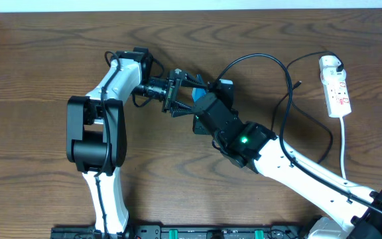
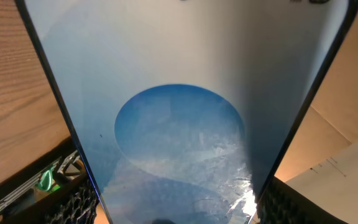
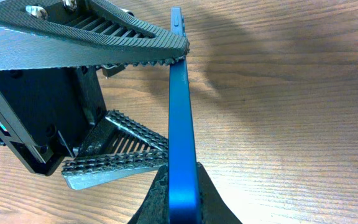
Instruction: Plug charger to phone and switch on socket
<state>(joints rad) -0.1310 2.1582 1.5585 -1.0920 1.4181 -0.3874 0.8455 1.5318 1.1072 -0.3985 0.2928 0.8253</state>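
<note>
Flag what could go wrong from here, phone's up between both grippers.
1. The phone stands on edge, seemingly pinched low by the right gripper; it could slip or twist.
2. Toothed fingers of the left gripper touch it: scratch risk.
3. The charger loops right up to the right arm; a swing may snag it.

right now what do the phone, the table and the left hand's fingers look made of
Phone: glossy glass front with glare, smooth blue metal-looking edge. Table: brown wood grain, matte, maybe laminate. Left hand's fingers: dark ridged, toothed pads, probably hard plastic.
</note>
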